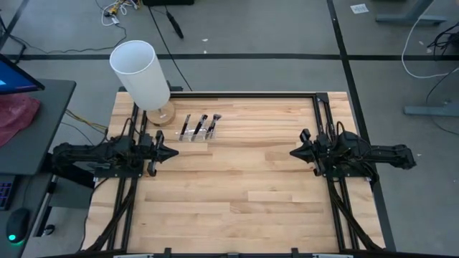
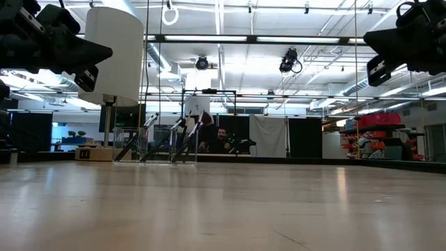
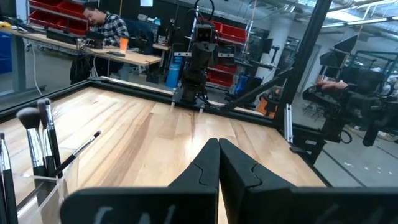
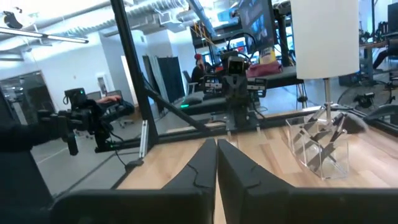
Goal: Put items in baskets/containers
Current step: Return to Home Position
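Observation:
Several thin makeup brushes [image 1: 199,126] with dark handles stand leaning inside a small clear plastic holder [image 1: 195,135] at the table's far left; the holder [image 4: 318,148] shows them again, and so do the brushes [image 3: 38,140] in the left wrist view. My left gripper [image 1: 174,153] is shut and points level toward the table's middle, held above the wood at the left side. My right gripper [image 1: 293,153] is shut too, at the right side, facing the left one. Neither has anything between its fingers.
A tall white cylinder [image 1: 141,74] on a round wooden base stands just left of the holder at the far left corner. A dark metal frame [image 1: 324,115] runs along the table's edges. People sit at desks in the room beyond.

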